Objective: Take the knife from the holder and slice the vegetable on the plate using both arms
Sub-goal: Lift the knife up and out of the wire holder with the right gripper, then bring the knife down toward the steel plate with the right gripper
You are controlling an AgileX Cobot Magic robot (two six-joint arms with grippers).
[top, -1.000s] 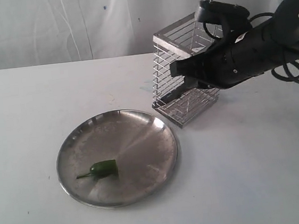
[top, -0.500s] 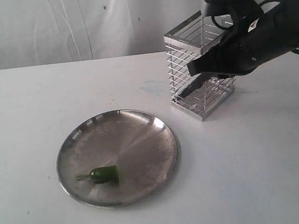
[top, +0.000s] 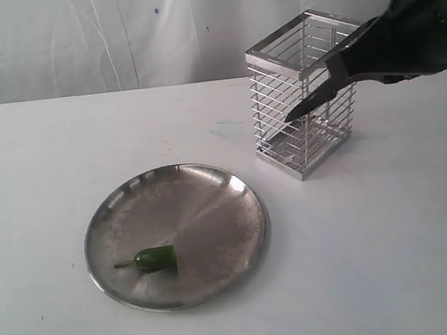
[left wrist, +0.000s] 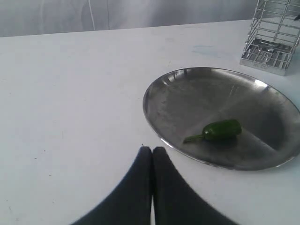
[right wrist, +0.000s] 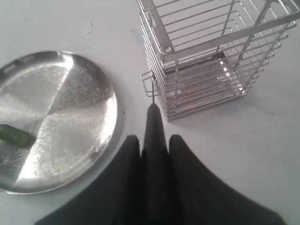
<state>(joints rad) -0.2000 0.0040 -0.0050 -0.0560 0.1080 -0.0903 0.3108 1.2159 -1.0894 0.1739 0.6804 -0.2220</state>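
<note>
My right gripper (top: 335,70) is shut on the black knife (top: 306,103), whose pointed blade slants down in front of the chrome wire holder (top: 300,95). In the right wrist view the knife (right wrist: 153,123) sticks out between the fingers of the right gripper (right wrist: 153,138), tip just outside the holder (right wrist: 211,56). The green chili (top: 154,257) lies on the near-left part of the steel plate (top: 204,209). My left gripper (left wrist: 152,150) is shut and empty, hovering over the table just short of the plate's rim (left wrist: 154,126), with the chili (left wrist: 220,130) beyond it. The left arm is outside the exterior view.
The plate (right wrist: 70,89) and chili (right wrist: 14,135) sit on a white table (top: 377,263) backed by a white curtain (top: 114,35). The holder (left wrist: 273,37) stands upright behind and to the right of the plate.
The holder, tilted and nearer the plate a second ago, now stands upright further right. My right arm has drawn up and to the right, bringing the knife out of the holder.
</note>
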